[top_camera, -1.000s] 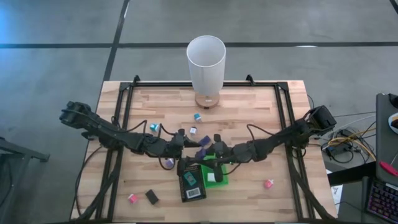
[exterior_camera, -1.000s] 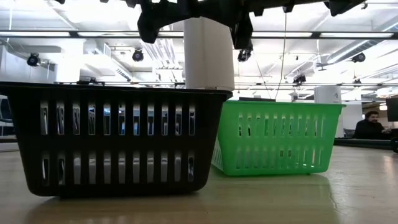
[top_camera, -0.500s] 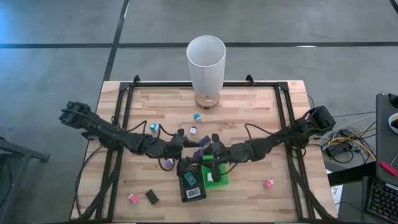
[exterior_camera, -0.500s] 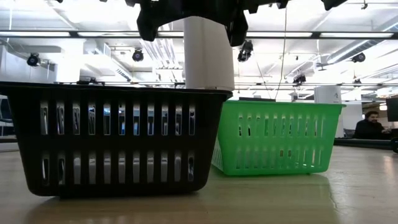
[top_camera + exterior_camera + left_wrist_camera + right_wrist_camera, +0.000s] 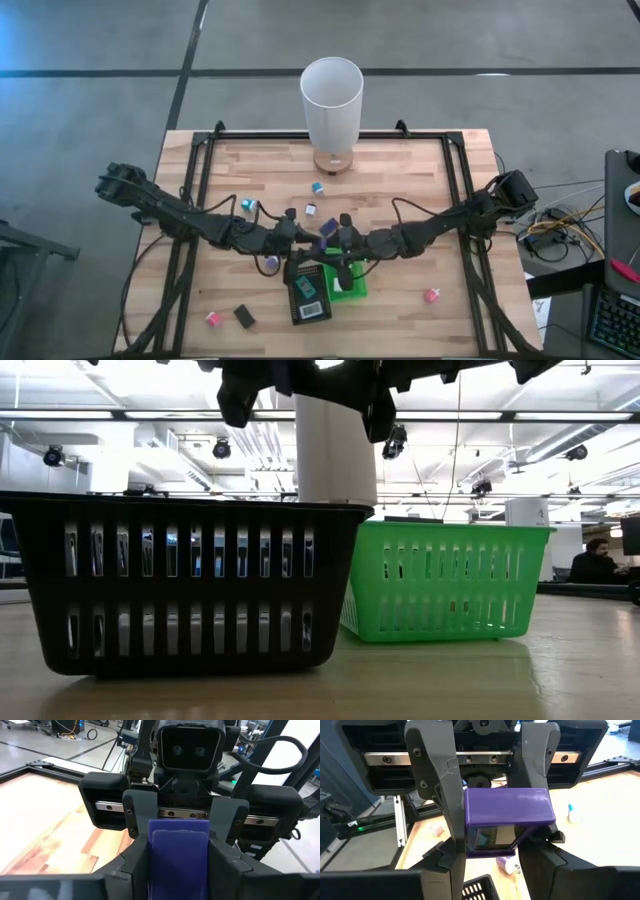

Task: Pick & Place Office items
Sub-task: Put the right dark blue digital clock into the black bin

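Low view: black tray (image 5: 180,585) hides the table's small items.

I see no words or numbers that I can read. The label in the black tray (image 5: 309,296) is too small for me.
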You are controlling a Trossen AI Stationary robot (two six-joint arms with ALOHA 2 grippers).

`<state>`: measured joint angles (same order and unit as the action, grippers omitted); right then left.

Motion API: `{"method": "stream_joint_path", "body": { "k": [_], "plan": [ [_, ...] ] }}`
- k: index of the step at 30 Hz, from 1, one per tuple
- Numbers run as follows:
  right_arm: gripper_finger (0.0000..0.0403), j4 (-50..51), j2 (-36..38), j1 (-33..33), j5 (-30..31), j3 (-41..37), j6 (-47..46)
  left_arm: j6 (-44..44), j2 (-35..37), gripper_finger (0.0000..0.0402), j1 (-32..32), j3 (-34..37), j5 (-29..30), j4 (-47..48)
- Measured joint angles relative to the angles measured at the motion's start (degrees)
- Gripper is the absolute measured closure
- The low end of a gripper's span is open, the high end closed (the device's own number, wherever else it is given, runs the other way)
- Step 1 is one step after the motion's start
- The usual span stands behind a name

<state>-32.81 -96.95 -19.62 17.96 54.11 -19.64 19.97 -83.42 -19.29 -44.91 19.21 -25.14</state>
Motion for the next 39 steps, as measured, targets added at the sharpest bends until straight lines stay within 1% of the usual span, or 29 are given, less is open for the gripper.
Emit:
{"method": "stream_joint_path", "body": {
  "k": [5, 6, 8, 14, 16, 18, 22, 25, 30, 33, 37, 39],
  "plan": [
    [0.0266, 0.1, 0.0, 0.0, 0.0, 0.0, 0.0, -0.1, 0.0, 0.0251, 0.0, 0.0, -0.2, 0.4],
    [0.0258, 0.0, -0.2, 0.0, 0.0, 0.0, -0.1, -0.2, 0.0, 0.0251, 0.0, -0.1, -0.2, 0.5],
    [0.0219, -0.1, -0.6, 0.0, 0.2, 0.0, -1.1, -0.2, 0.0, 0.0251, 0.0, -0.1, 0.0, 1.1],
    [0.0070, 0.6, -2.0, -0.1, 0.0, 0.0, -3.5, -0.7, -0.1, 0.0251, 0.1, 0.2, 0.5, 2.6],
    [0.0032, 1.1, -2.3, -0.2, -0.5, 0.0, -3.7, -0.7, -0.1, 0.0251, 0.2, 0.2, 0.7, 2.7],
    [0.0013, 1.3, -2.4, -0.2, -0.5, 0.0, -3.7, -0.7, -0.1, 0.0251, 0.2, 0.2, 0.7, 2.7],
    [0.0013, 3.4, -1.8, -0.3, -0.5, 0.0, -2.8, -0.9, -0.1, 0.0251, 0.2, 0.2, 0.5, 2.5],
    [0.0012, 10.6, -0.1, -0.6, -0.5, 0.0, -3.1, -1.4, -0.1, 0.0251, 0.2, 0.2, 0.4, 2.7],
    [0.0012, 35.5, 5.9, -2.0, -0.5, 0.0, -10.7, -1.6, 0.0, 0.0251, -0.2, 0.2, 0.2, 3.5],
    [0.0012, 48.2, 9.8, -3.6, 0.4, 0.0, -16.3, -1.5, 0.0, 0.0251, -0.6, 0.1, 0.1, 3.9],
    [0.0011, 59.7, 14.6, -7.2, 4.1, -0.2, -22.2, -0.3, 0.0, 0.0251, -1.8, 0.2, 0.1, 4.3],
    [0.0011, 62.8, 17.1, -9.0, 7.4, -0.3, -23.7, 0.6, 0.0, 0.0251, -2.7, 0.2, 0.0, 4.2]
  ]
}}
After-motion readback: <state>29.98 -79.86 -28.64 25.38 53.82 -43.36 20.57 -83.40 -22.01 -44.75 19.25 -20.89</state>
